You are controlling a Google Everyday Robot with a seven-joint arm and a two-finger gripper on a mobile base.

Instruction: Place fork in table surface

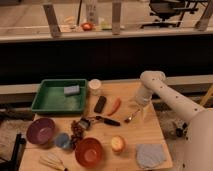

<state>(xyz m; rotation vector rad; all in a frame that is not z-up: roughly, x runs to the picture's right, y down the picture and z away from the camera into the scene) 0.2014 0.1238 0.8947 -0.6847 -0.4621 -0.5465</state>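
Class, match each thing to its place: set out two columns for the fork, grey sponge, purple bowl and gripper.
1 fork
2 grey sponge
3 purple bowl
4 gripper

A in the green tray
B close by the fork's far end
C on the table surface, beside the red chili
D between tray and near table edge

Pairs: 1-C, 2-A, 3-D, 4-B

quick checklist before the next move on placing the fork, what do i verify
1. Fork is over the table surface, not the green tray: ok.
2. Claw is at the fork's far end: ok.
3. Fork rests flat on the wood: cannot tell.
4. Claw has let go of the fork: cannot tell.
5. Red chili pepper is apart from the fork: ok.
6. Black-handled utensil is not touching the fork: ok.
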